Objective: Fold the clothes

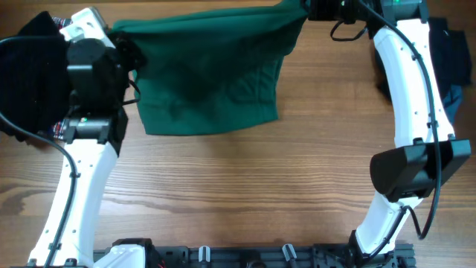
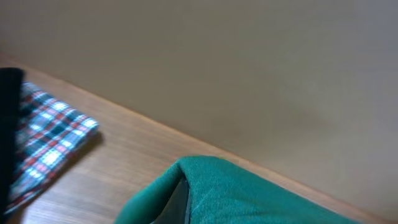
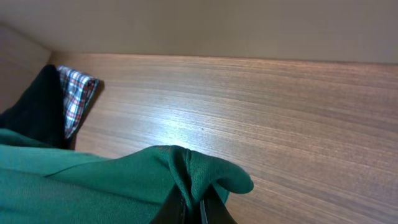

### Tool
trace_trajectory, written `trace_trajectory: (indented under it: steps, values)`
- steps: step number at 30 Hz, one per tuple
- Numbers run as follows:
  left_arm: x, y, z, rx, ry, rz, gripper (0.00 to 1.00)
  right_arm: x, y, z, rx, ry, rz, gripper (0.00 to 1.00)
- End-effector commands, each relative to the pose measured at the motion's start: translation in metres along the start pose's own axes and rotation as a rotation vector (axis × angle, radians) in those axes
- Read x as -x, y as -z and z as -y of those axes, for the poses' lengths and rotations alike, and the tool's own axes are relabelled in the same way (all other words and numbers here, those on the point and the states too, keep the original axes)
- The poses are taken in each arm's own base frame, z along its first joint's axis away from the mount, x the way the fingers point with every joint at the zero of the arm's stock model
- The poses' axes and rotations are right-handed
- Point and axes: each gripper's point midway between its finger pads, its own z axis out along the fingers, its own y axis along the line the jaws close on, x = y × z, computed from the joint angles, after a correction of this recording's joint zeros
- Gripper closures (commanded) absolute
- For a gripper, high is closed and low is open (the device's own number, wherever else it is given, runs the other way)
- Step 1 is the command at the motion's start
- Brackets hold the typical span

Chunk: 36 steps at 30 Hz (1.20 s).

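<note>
Both claws are clamped on the clothes (image 1: 216,74). The left gripper (image 1: 128,50) pinches the top-left corner and the right gripper (image 1: 311,9) pinches the top-right corner, where fabric is bunched between its fingers and raised off the wood. The green sheet is spread between them at the far middle of the table (image 1: 245,186), its lower edge lying flat. A plaid cloth (image 2: 43,137) and a black garment (image 1: 30,67) sit far left, and a dark pile (image 1: 450,52) far right.

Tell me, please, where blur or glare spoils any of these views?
Overhead: sharp and evenly lit, the green garment clear. Left wrist: soft all over, the plaid cloth blurred. Right wrist: a bright glare patch on the table.
</note>
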Motion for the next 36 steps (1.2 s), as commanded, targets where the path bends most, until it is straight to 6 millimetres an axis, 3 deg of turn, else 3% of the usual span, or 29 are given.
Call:
trace_trajectory:
  steps: [1,5,8,11,14,20,26,33,36]
  values:
    - [0.045,0.014,0.005,-0.068,0.069,0.078,0.96,0.043,0.06,0.032,-0.135,0.063,0.15,0.96]
    - [0.073,0.025,0.034,-0.179,0.082,0.109,0.96,0.077,0.126,0.023,-0.181,0.113,0.299,0.96]
    - [0.1,0.034,0.045,-0.213,0.091,0.183,0.96,0.085,0.144,0.021,-0.212,0.132,0.343,0.96]
    - [0.129,0.045,0.059,-0.267,0.083,0.292,0.96,0.092,0.147,0.022,-0.228,0.141,0.372,0.96]
    - [0.134,0.044,0.062,-0.299,0.134,0.31,0.96,0.09,0.147,0.025,-0.24,0.134,0.366,0.96]
    - [0.083,0.019,0.055,-0.243,0.116,0.115,0.96,0.073,0.141,0.028,-0.24,0.103,0.296,0.96]
    - [0.057,-0.015,0.059,-0.25,0.115,0.065,0.96,0.076,0.135,0.037,-0.271,0.1,0.298,0.96]
    - [0.063,-0.056,0.067,-0.254,0.124,0.228,0.94,0.086,0.073,0.075,-0.277,0.086,0.291,0.96]
    - [0.077,-0.064,0.074,-0.282,0.151,0.267,0.96,0.099,0.073,0.08,-0.282,0.085,0.345,0.96]
